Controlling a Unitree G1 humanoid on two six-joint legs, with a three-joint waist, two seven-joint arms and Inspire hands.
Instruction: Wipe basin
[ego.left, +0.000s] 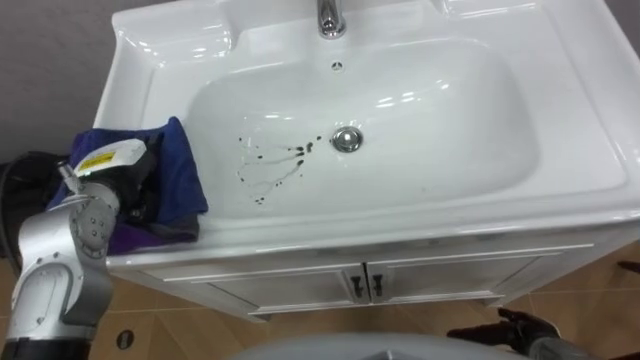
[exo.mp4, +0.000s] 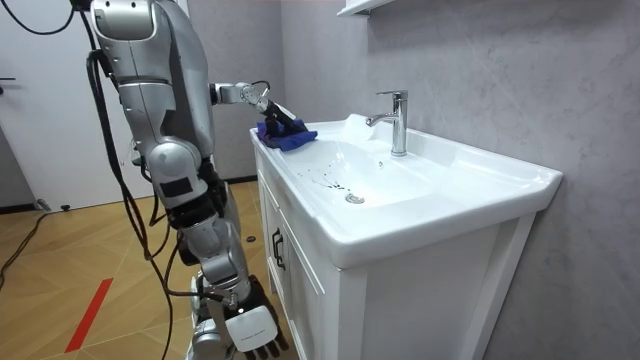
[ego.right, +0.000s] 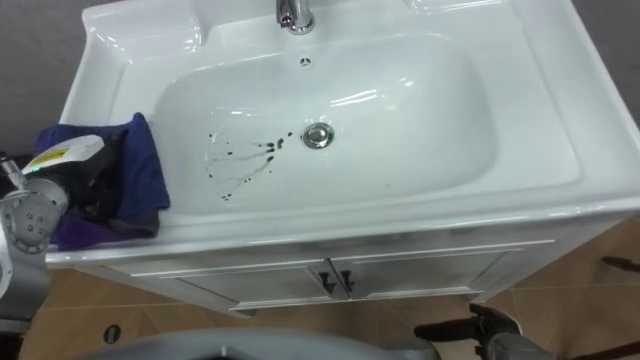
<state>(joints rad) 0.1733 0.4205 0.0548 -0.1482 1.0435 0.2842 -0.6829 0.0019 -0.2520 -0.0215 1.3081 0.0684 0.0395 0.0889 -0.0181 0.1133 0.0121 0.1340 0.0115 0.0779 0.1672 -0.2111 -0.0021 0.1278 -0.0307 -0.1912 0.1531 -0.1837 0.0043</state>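
Basin (ego.left: 440, 140) — dark smears (ego.left: 270, 165) — grey wall (exo.mp4: 480, 70)

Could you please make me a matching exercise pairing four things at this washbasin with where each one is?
1. crumpled blue cloth
2. dark smeared stains
3. chrome faucet
4. round metal drain

a. centre of the bowl's bottom
b. back rim of the white ceramic basin
c. basin's left rim
d. bowl's slope, left of the drain

Pairs: 1-c, 2-d, 3-b, 4-a.
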